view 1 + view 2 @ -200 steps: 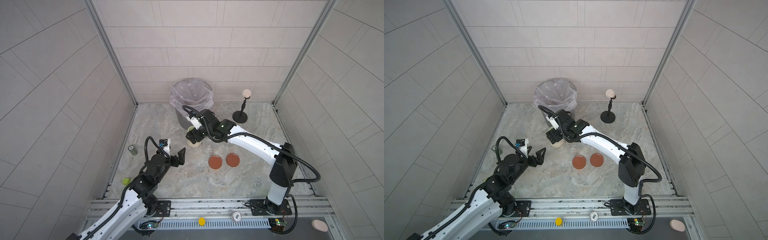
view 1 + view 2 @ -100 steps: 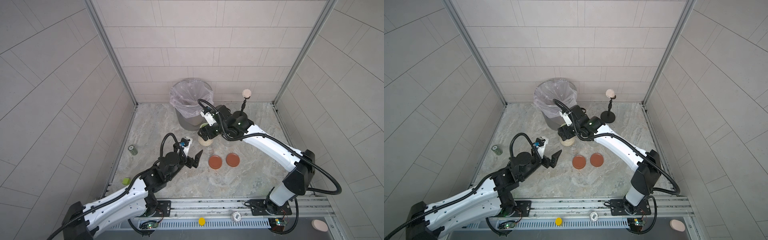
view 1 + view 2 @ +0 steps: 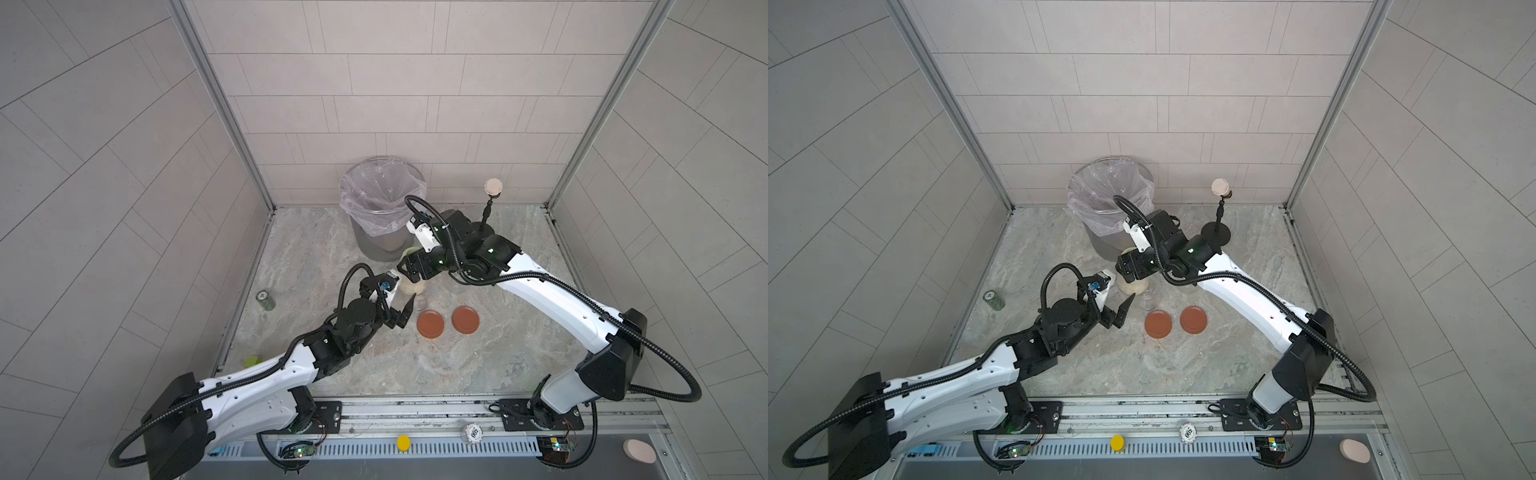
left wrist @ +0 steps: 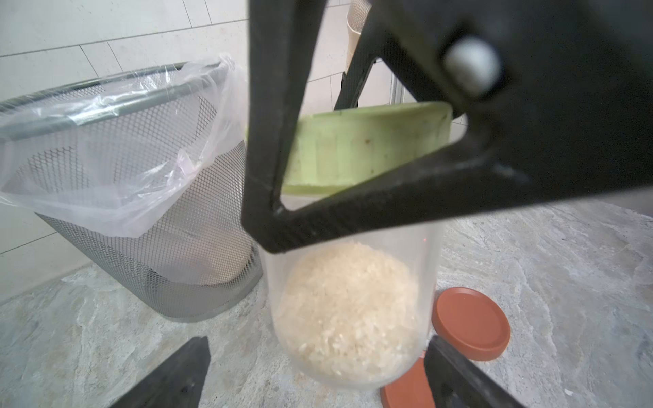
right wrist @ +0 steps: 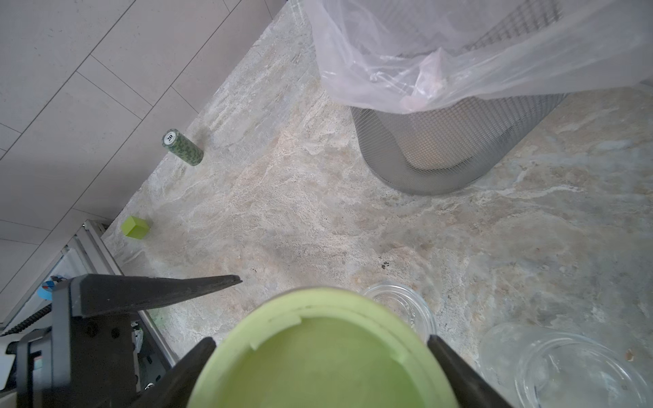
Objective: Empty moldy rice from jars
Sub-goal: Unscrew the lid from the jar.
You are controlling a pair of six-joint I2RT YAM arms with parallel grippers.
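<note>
A clear jar [image 4: 353, 300] holding moldy rice [image 4: 346, 311] carries a pale green lid [image 4: 367, 148]. My right gripper [image 5: 319, 342] is shut on that lid [image 5: 318, 360] from above. In both top views the jar [image 3: 411, 286] [image 3: 1133, 286] sits in front of the bin. My left gripper [image 4: 318, 353] is open, one finger on each side of the jar's lower part, and neither touches it. Two lidless, empty jars [image 5: 399, 307] [image 5: 565, 367] stand beside it. Two rust-red lids [image 3: 430, 325] [image 3: 465, 320] lie on the floor.
A grey mesh bin [image 3: 382, 208] with a clear liner stands at the back wall, just behind the jar. A dark green can [image 3: 265, 300] and a green cube [image 3: 251, 360] sit by the left wall. A black stand with a pale ball [image 3: 493, 187] is at the back right.
The right arm has carried the green-lidded jar to the right and nearer the red lids. The left arm has reached forward, and its open fingers now flank the jar.
</note>
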